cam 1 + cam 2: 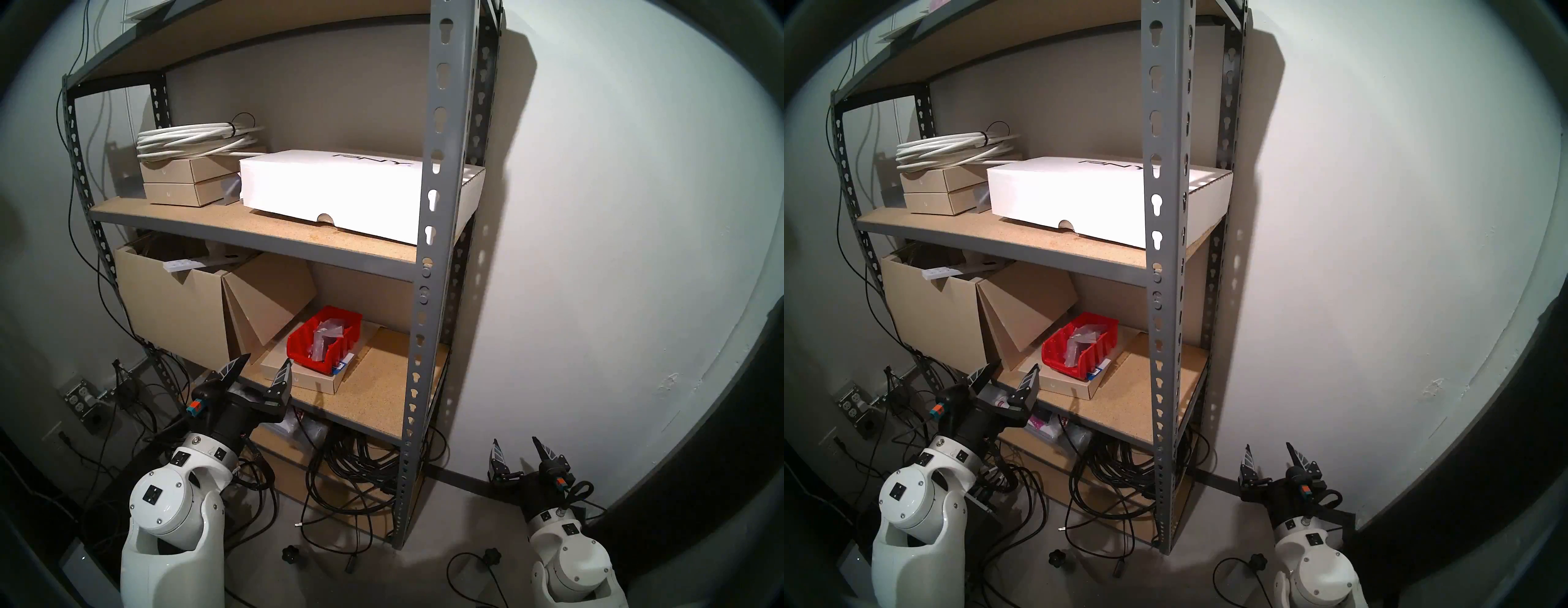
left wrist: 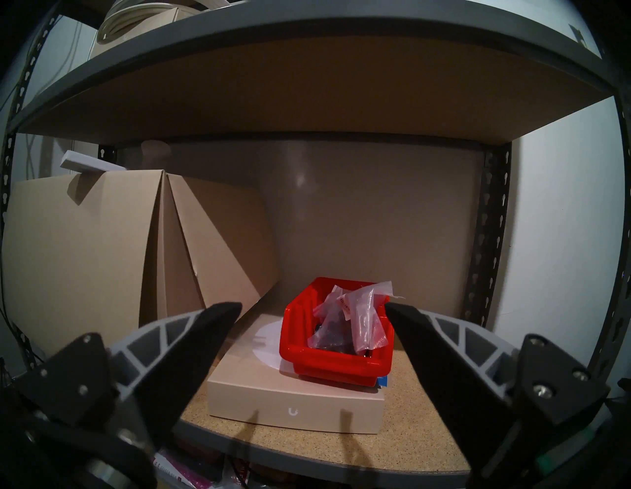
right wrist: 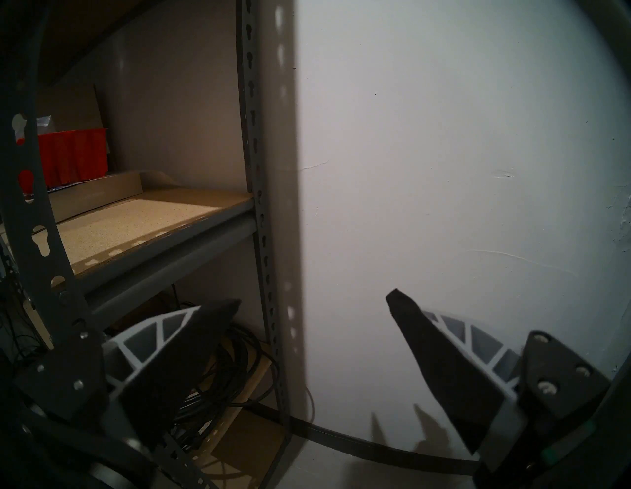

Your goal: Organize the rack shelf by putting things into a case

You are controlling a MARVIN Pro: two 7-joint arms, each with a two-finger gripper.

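Red bin [image 2: 333, 341]: on flat tan box [image 2: 297, 399], lower board of rack shelf [image 1: 441, 212]; raised there within easy reach from front, open top upward.
Clear bags [image 2: 351, 321]: heaped inside bin, tops poking above rim; none seen loose on board, so sorting judged near complete.
Blue-and-white card [image 1: 343, 364]: tucked under bin's right edge, left out.
Left gripper [image 1: 262, 368]: empty, jaws spread wide, at front edge of lower board, aimed at bin, apart from it.
Right gripper [image 1: 522, 451]: empty, jaws apart, low beside rack, near wall.
Large open carton [image 1: 178, 305]: left of bin, flap leaning toward it, narrowing approach.
White PNY box [image 1: 335, 191], coiled white cable [image 1: 191, 138]: board above, limiting headroom.
Black cables [image 1: 352, 463]: floor level, clear of work.
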